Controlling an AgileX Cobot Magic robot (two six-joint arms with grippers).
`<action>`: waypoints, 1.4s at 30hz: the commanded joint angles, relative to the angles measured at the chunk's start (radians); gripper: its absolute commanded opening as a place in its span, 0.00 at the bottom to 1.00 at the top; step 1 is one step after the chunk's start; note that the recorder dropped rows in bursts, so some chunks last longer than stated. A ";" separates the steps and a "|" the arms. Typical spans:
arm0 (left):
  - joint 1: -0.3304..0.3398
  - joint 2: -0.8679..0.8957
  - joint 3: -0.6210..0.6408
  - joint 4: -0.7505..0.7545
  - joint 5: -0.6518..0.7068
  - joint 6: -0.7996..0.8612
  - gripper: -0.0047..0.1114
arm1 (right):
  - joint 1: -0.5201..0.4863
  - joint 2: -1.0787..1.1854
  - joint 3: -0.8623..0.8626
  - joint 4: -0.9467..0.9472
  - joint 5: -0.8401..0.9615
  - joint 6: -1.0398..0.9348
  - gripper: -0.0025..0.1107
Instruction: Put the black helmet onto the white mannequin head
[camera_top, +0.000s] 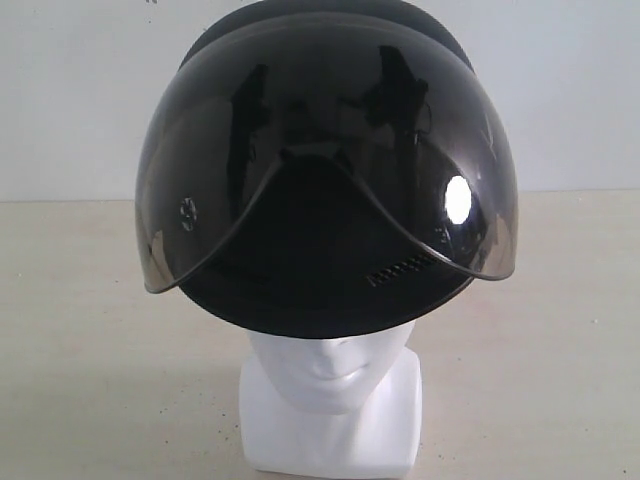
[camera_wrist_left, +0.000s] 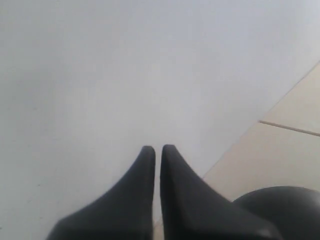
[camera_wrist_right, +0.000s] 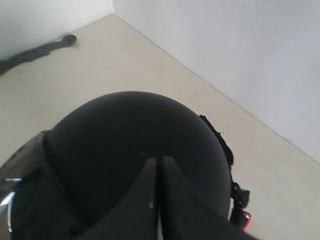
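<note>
The black helmet (camera_top: 320, 270) sits on the white mannequin head (camera_top: 332, 372), covering it down to the nose; its smoky visor (camera_top: 200, 150) bulges towards the exterior camera. Only the mouth, chin, neck and base of the head show. Neither gripper appears in the exterior view. In the right wrist view my right gripper (camera_wrist_right: 158, 161) is shut with nothing in it, hovering over the helmet's rounded shell (camera_wrist_right: 130, 140). My left gripper (camera_wrist_left: 158, 148) is shut and empty, pointing at the white wall, with a piece of the helmet shell (camera_wrist_left: 285, 210) beside it.
The beige table (camera_top: 90, 350) runs back to a white wall (camera_top: 80, 90). A chin strap with a red buckle (camera_wrist_right: 243, 218) hangs at the helmet's side. A dark strap-like object (camera_wrist_right: 45, 47) lies on the table near the wall corner.
</note>
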 joint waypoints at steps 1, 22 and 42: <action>0.031 0.126 -0.125 -0.138 0.162 0.048 0.08 | 0.001 0.000 -0.024 0.073 -0.002 -0.022 0.02; 0.131 0.350 -0.205 -0.542 0.495 0.361 0.08 | 0.338 0.104 -0.065 -0.177 -0.002 0.169 0.02; -0.020 0.380 -0.144 -0.418 0.495 0.424 0.08 | 0.343 0.102 -0.065 -0.346 -0.002 0.273 0.02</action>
